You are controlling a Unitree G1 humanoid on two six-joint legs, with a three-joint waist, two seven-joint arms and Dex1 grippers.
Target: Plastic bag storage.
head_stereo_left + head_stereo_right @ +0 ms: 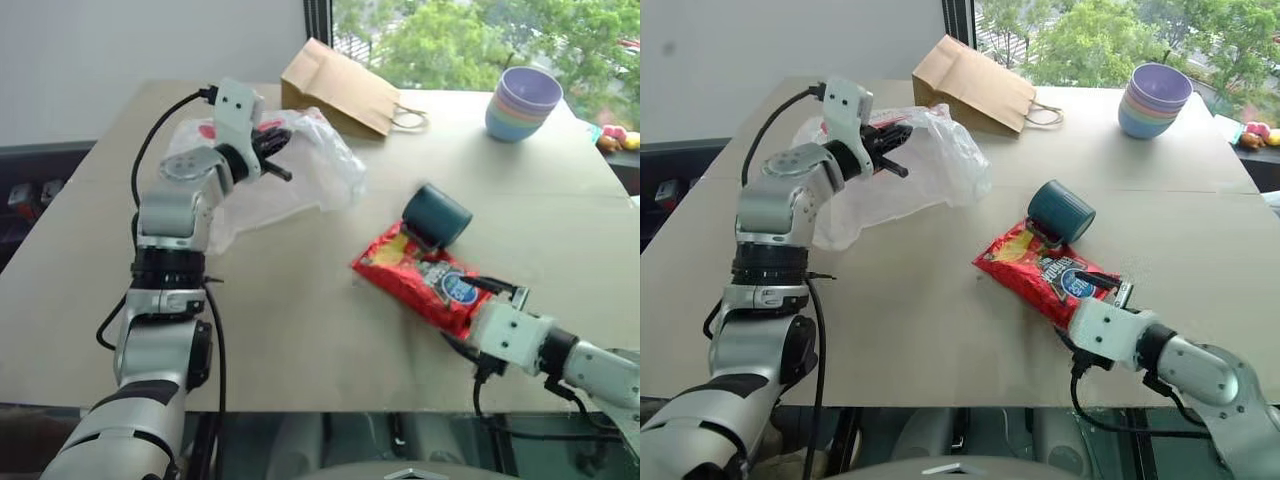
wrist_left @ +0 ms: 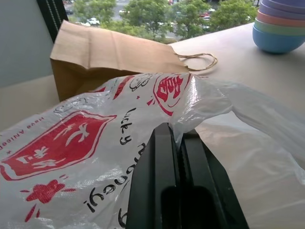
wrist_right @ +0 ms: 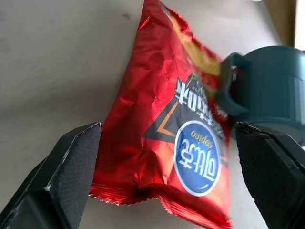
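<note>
Beige table (image 1: 300,330) held one plastic bag (image 1: 300,170), long axis left-right; left gripper (image 2: 180,143) pinched it; right gripper (image 3: 167,157) wide over one snack packet (image 3: 162,143).

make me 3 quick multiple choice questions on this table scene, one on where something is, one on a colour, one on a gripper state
1. Where does the mug lie?
A. on one end of the snack packet
B. inside the paper bag
C. in the bowls

2. What colour is the print on the plastic bag?
A. green
B. red
C. blue

3. How is the left gripper?
A. wide open
B. shut on the mug
C. shut on the plastic bag

Answers: 1 A, the mug lies tipped on the packet's far end. 2 B, red logos show on the film. 3 C, its fingers pinch the film.
</note>
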